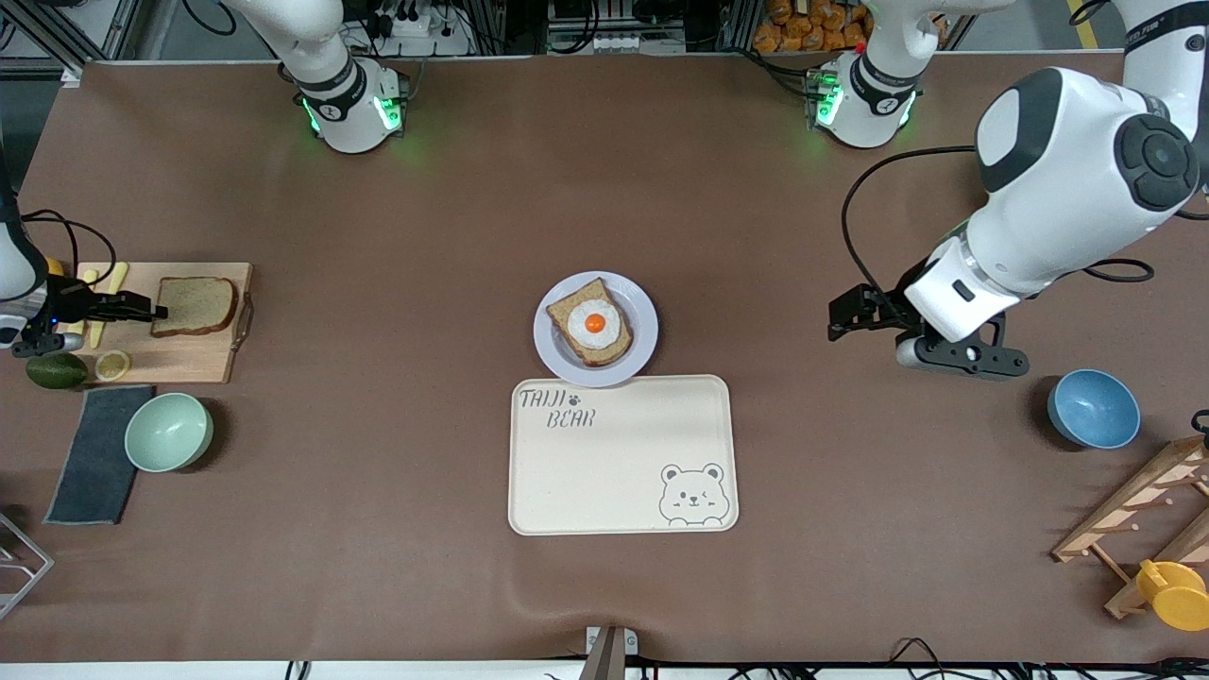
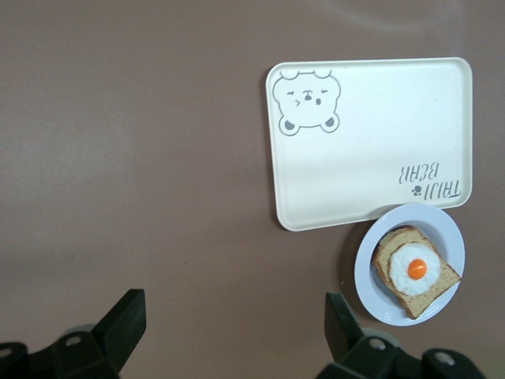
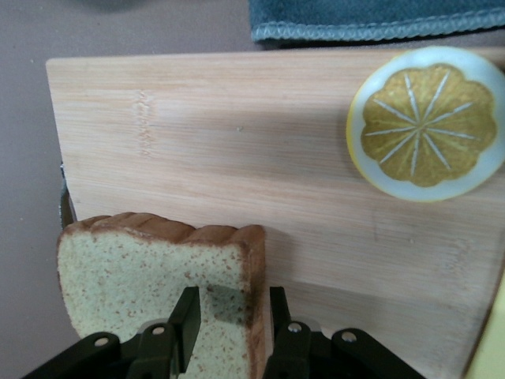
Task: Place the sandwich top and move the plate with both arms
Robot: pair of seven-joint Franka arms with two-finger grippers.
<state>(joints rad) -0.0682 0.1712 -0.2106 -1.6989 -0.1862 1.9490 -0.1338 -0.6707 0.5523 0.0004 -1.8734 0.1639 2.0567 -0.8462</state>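
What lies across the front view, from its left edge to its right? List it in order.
right pincer → sandwich top → plate → left pincer → blue bowl

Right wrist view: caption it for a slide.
Right pincer straddling the plain bread slice's crust edge on a wooden cutting board, lemon slice nearby.

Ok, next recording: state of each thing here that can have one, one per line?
sandwich top: flat on the cutting board, crust edge between the right gripper's fingers.
plate: on the table, edge over the tray, holds egg-topped bread.
right gripper: at the sandwich top's edge, fingers either side.
left gripper: open, empty, above bare table.
mint bowl: upright, empty.
blue bowl: upright, empty.
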